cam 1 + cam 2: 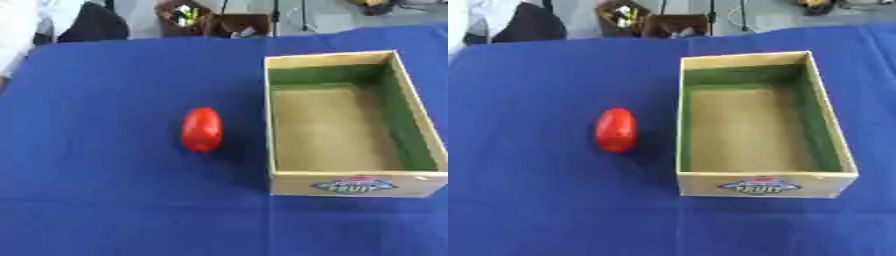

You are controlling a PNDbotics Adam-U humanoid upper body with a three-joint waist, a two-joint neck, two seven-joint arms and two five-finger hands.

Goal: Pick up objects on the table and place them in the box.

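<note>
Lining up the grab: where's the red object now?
The red object lies on the blue tablecloth near the centre of both eye views, just left of the wooden box, apart from it.

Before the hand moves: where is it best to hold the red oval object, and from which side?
Probably from above, fingers and thumb across the narrow middle of the red oval object. It lies flat on the blue cloth, long axis pointing away, both sides free; the box stands apart on its right.

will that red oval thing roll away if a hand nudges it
Probably: the smooth red oval object lies on its side on the flat blue cloth, so it may roll sideways. Its glossy skin looks slippery. It seems rigid and should keep its shape.
</note>
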